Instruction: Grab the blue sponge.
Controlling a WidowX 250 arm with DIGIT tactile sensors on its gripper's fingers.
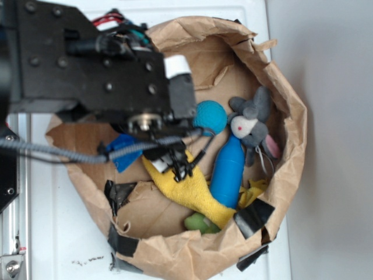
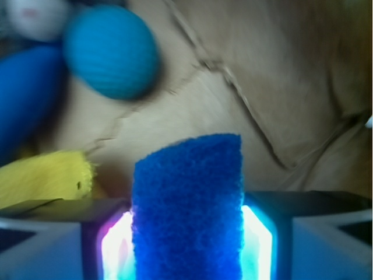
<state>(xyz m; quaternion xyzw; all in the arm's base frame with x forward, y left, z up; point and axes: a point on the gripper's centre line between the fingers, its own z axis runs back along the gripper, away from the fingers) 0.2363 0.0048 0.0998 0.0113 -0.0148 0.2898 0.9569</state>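
In the wrist view my gripper (image 2: 186, 236) is shut on the blue sponge (image 2: 187, 198). The bright blue strip stands between the two lit fingers (image 2: 116, 248) and sticks out past them over the brown paper floor. In the exterior view the black arm (image 1: 99, 64) hangs over the left half of the paper bag and hides the fingers. One end of the blue sponge (image 1: 123, 150) shows just below the arm, near the bag's left wall.
The brown paper bag (image 1: 291, 134) walls everything in. Inside are a teal ball (image 1: 210, 116) (image 2: 111, 51), a blue bottle toy (image 1: 227, 172) (image 2: 23, 93), a yellow cloth (image 1: 192, 189) (image 2: 46, 178), a grey mouse plush (image 1: 253, 125) and a green object (image 1: 201, 223).
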